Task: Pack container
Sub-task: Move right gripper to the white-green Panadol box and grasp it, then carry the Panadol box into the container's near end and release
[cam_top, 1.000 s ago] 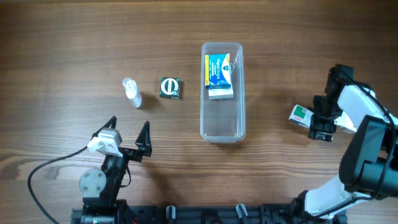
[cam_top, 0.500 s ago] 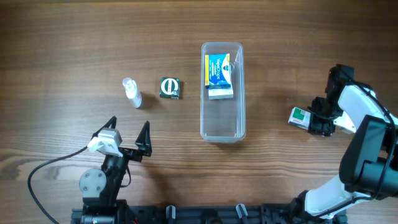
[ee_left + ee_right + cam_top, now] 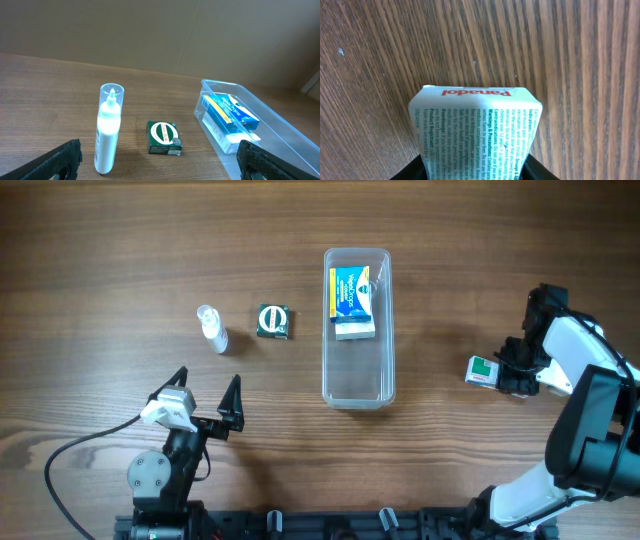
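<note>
Presently, the right end effector (image 3: 510,376) pinches a Panadol box (image 3: 482,369) at the right side of the surface (image 3: 120,260), the container (image 3: 358,385) lying well apart to its left, long axis running away from the arm bases; left end effector (image 3: 208,385) spread and empty.

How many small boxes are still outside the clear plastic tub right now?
2. A dark green cardboard box lies left of the clear rectangular plastic tub; a green-and-white Panadol box is gripped in the right pincer, right of the tub. None looks hidden.
</note>
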Controlling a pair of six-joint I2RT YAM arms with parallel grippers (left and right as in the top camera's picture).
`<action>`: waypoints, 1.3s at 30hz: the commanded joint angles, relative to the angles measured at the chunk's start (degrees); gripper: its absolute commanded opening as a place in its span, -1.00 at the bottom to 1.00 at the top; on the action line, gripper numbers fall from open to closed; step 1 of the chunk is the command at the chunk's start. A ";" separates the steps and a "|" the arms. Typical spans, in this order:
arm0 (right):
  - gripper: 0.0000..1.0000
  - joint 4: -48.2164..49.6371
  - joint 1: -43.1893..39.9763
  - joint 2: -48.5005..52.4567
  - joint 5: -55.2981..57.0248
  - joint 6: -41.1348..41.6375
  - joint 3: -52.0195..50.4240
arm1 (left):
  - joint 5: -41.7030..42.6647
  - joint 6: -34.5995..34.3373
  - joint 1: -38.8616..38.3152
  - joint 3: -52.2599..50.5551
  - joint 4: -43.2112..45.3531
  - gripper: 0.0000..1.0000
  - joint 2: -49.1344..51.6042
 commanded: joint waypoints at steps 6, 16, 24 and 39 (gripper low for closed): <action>-0.14 0.37 0.83 -1.18 4.37 -19.52 5.01 | 0.26 0.90 0.37 -0.26 -0.11 0.99 -0.24; -0.07 7.65 22.51 -7.91 -5.38 -58.88 21.68 | 0.26 0.87 0.37 -0.26 -0.11 0.99 -0.24; -0.02 15.47 35.82 -7.72 -5.35 -67.19 21.64 | 0.26 0.87 0.37 -0.26 -0.09 0.99 -0.24; 0.03 12.98 41.20 -2.58 -5.95 -67.21 21.66 | 0.26 0.90 0.37 -0.26 -0.11 1.00 -0.24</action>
